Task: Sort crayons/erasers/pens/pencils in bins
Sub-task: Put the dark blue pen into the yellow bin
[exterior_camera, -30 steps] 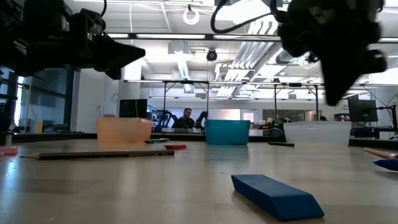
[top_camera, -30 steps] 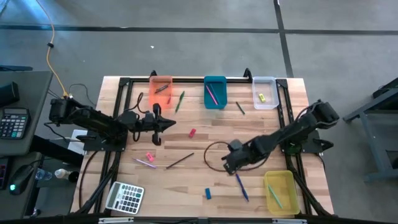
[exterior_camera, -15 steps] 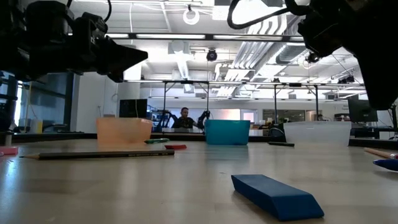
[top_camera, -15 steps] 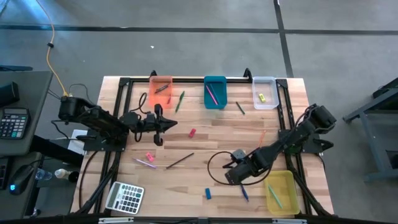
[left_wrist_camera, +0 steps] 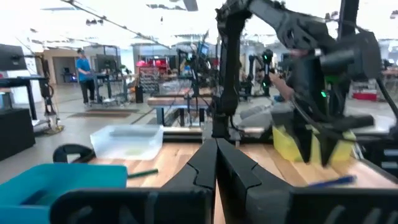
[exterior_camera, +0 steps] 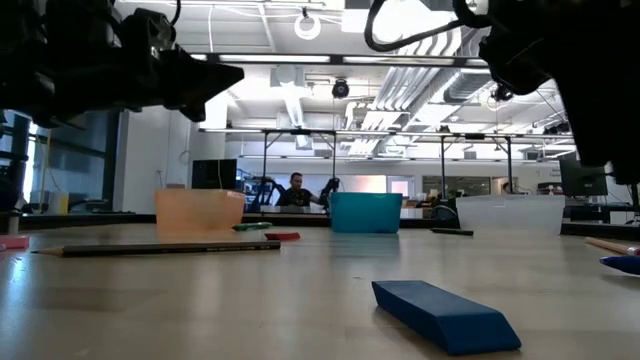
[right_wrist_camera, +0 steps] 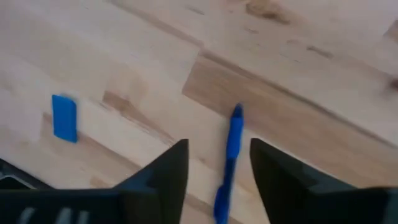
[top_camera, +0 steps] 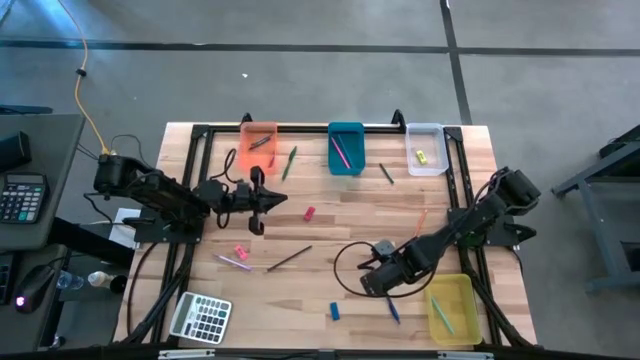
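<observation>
My right gripper points down, open, above a blue pen that lies flat on the table; one finger stands on each side of the pen without touching it. In the high view this gripper is at the near right, beside the yellow bin. A blue eraser lies to its left. My left gripper hovers shut and level at the left, in front of the orange bin. The teal bin and the clear bin stand along the far edge.
A dark pencil, a pink eraser, a red eraser, green sticks and an orange pencil lie loose on the table. A grey calculator sits at the near left corner. A black cable loops beside my right gripper.
My right gripper has moved toward the table's near edge and a little down, coming over the blue pen's far end, and is opening. The pen and the blue eraser lie where they were.
</observation>
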